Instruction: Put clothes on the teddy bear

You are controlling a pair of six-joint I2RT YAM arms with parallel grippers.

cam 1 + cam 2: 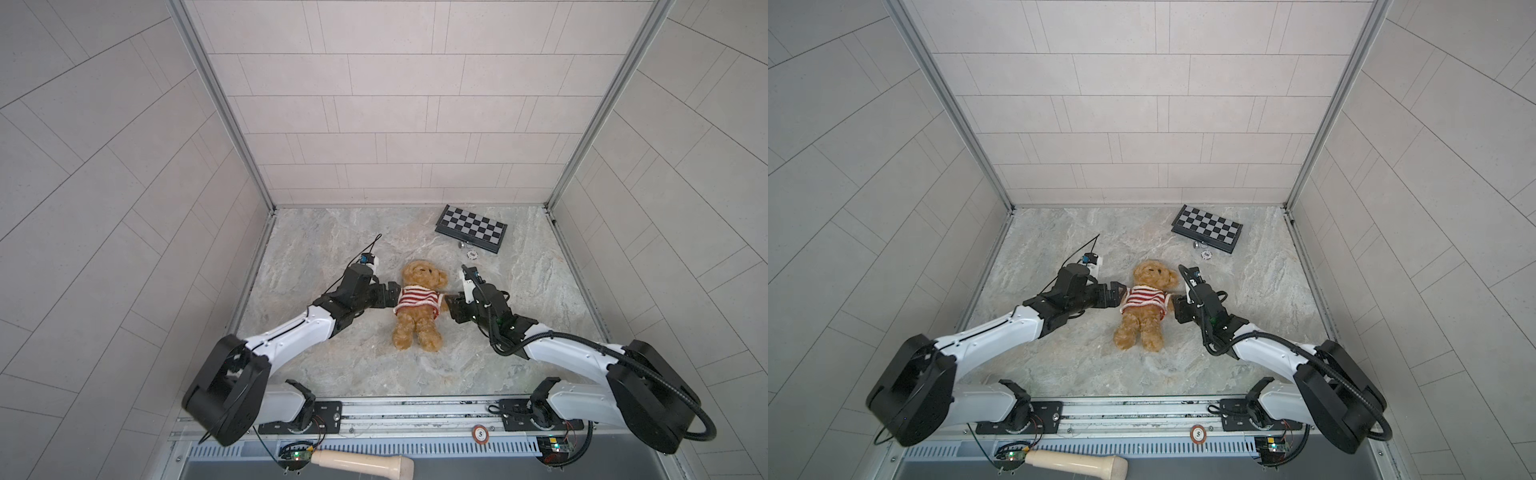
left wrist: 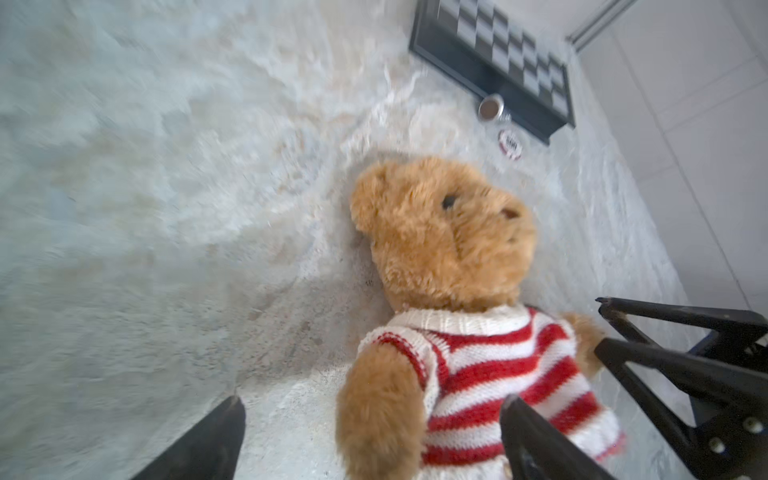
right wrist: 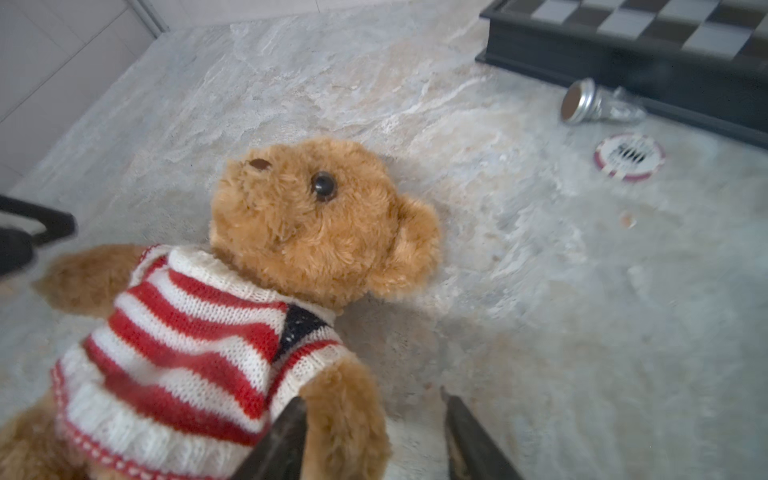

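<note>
Teddy bear (image 1: 423, 279) in fluffy golden-brown plush, sweater (image 1: 416, 301) in ribbed red-and-white knit, surface (image 1: 332, 365) matt with marbled stone look, chessboard (image 1: 471, 227) with smooth black frame, small piece (image 3: 582, 102) in shiny metal

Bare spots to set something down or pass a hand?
Free: strip between front rail and the feet of the teddy bear; far-left patch between left gripper and back wall; tabletop between right gripper and right wall. Crowded: both grippers flank the bear; chessboard, poker chip and small metal piece fill the far-right corner.
</note>
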